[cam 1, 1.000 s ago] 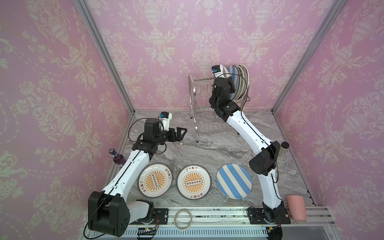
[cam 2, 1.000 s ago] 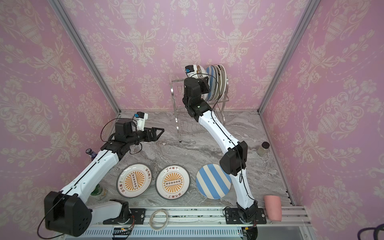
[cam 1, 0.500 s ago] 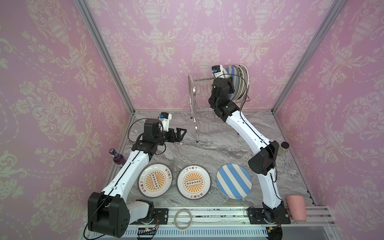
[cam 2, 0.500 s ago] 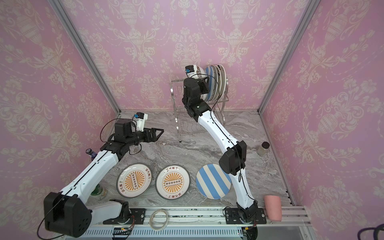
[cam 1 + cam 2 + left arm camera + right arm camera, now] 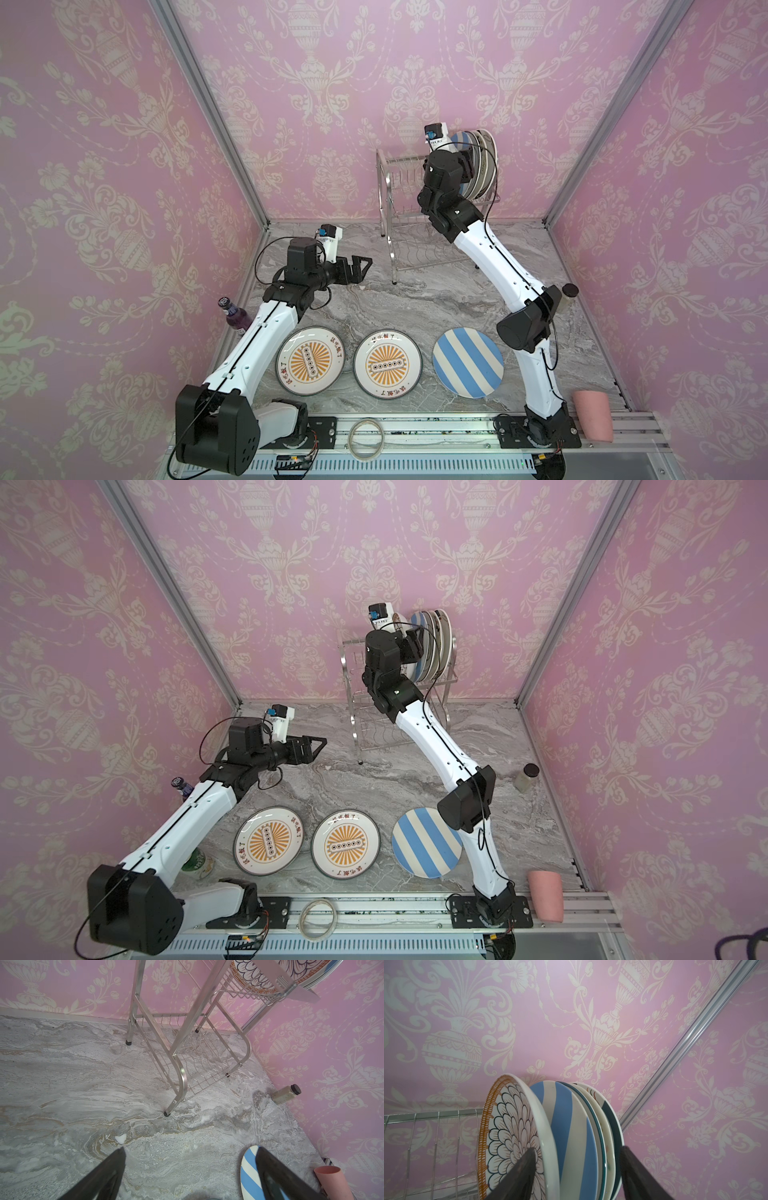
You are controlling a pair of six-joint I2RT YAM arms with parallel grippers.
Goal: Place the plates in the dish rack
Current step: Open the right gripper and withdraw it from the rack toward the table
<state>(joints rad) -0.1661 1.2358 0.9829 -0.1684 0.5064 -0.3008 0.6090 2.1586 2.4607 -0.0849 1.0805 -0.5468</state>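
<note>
Five plates (image 5: 571,1126) stand on edge in the top tier of the dish rack (image 5: 182,1076), at 12 o'clock on the marble table (image 5: 415,299). The right gripper (image 5: 578,1148) straddles the row, fingers spread wide, clasping nothing. Three more lie flat along 6 o'clock: two orange sunburst plates (image 5: 311,360) and a blue-striped plate (image 5: 468,362). At 10 o'clock, the left gripper (image 5: 190,1148) hovers wide open and empty.

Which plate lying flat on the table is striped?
The blue-and-white plate at the row's right end; the middle plate and left plate carry orange sunbursts.
</note>
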